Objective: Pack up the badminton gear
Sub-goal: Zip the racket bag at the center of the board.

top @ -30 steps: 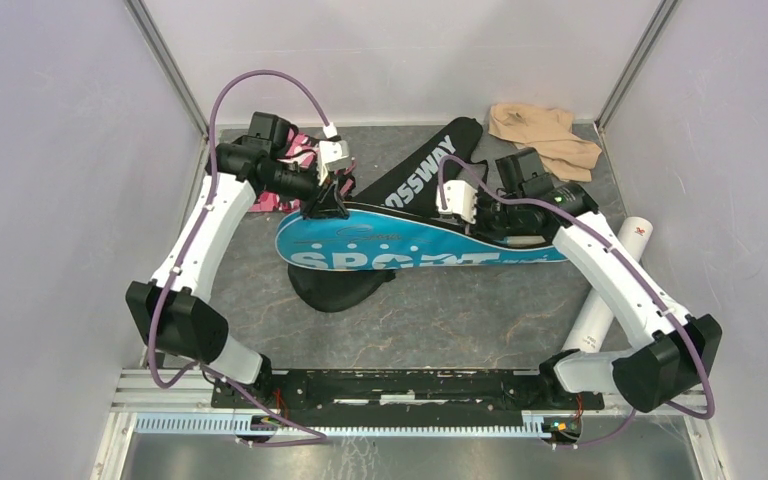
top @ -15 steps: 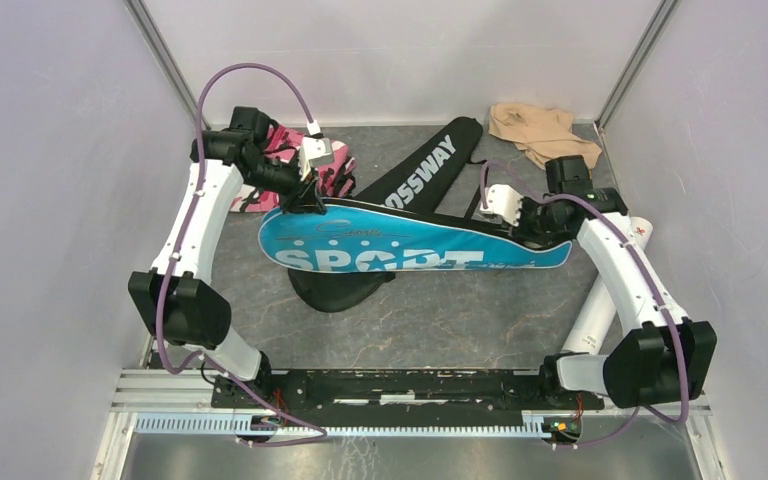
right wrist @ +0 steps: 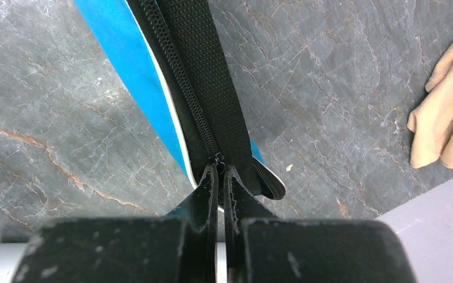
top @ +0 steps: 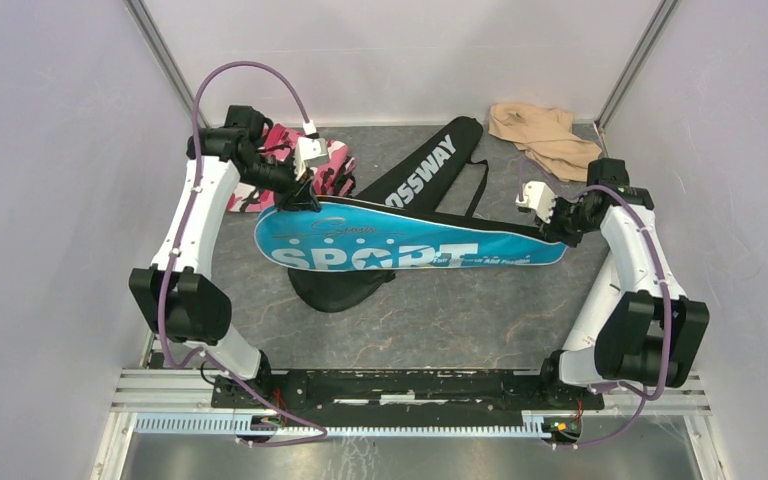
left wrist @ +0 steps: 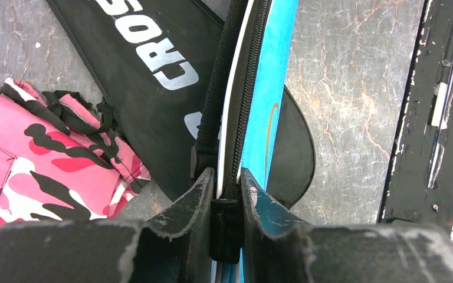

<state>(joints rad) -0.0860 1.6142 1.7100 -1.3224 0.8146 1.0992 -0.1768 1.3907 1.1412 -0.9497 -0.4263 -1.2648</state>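
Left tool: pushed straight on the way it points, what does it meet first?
The blue SPORT cover, whose zipped edge the left tool pinches; beyond, probably the black CROSSWAY cover, depth unclear.

SPORT cover (top: 400,250) crosses over CROSSWAY cover (top: 425,165); camouflage cloth (top: 332,158) behind left, plain cloth (top: 545,135) behind right.
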